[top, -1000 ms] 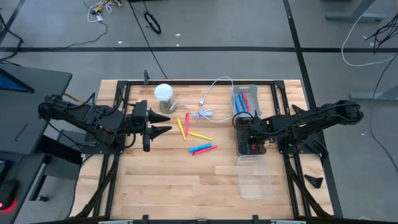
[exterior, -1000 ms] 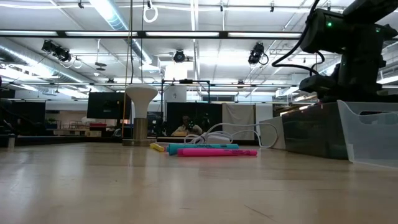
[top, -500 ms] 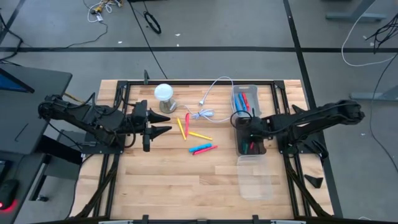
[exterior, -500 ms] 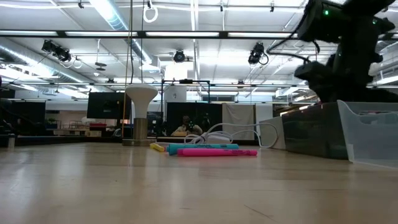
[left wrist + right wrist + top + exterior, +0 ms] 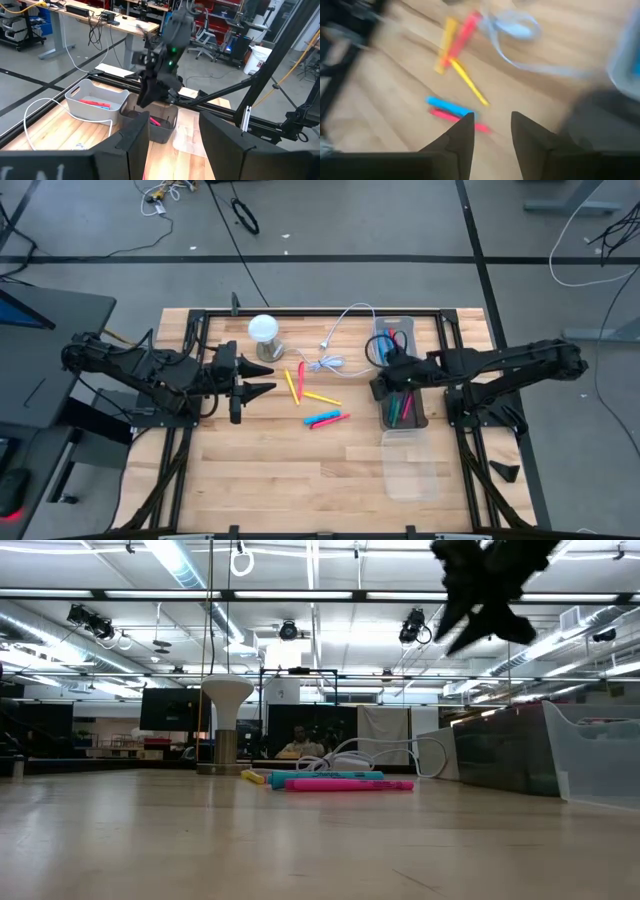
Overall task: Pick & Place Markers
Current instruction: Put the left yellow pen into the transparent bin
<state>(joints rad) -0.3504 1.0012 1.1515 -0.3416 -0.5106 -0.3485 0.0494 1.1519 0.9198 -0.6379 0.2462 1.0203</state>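
High view: right pincer up over dark bin, at edge facing loose markers; those lie mid-tabletop, well apart from bin. More markers inside bin. Left pincer parked far side of markers from bin.

Low view: markers flat on wood, bin off to side.

Left wrist: fingers parted, nothing between.

Right wrist: fingers with small gap, empty, markers beyond.
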